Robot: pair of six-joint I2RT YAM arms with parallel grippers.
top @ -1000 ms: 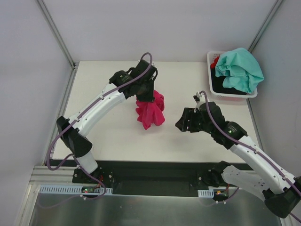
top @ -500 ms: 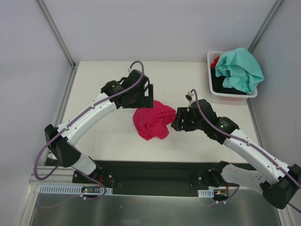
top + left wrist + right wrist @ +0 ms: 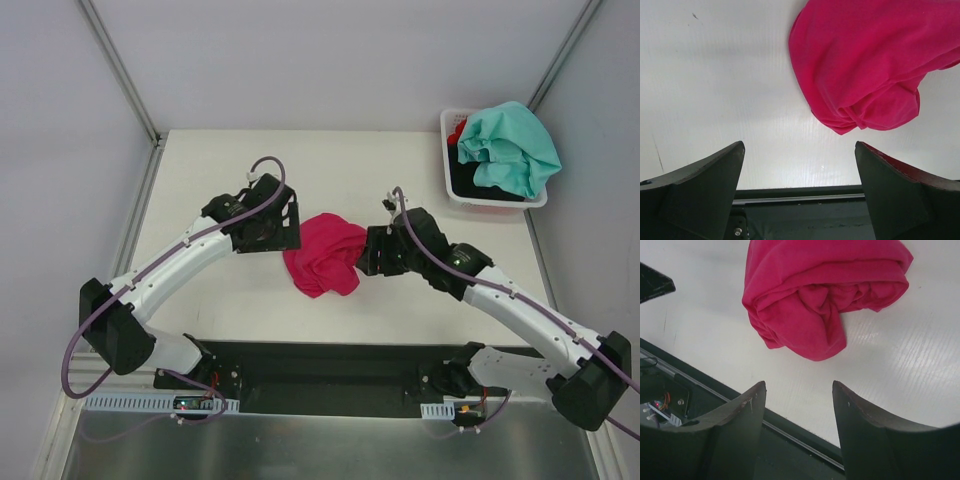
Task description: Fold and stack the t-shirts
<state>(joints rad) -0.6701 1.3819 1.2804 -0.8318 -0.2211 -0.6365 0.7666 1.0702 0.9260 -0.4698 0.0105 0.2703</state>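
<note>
Magenta t-shirt (image 3: 325, 256) lies crumpled mid-counter (image 3: 200, 170), unfolded. My left claw (image 3: 284, 228) stands released just left of it. My right claw (image 3: 368, 250) is released close beside its right edge. Neither grasps cloth. Teal t-shirt (image 3: 512, 147) heaps over the white basket (image 3: 447, 125), far right.

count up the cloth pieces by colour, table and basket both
magenta-pink t-shirt: 1, crumpled on the table
teal-mint t-shirt: 1, on top in the white basket
black cloth: 1 visible, under the teal one
red cloth: 1 visible, at the basket's far corner
total: 4
</note>
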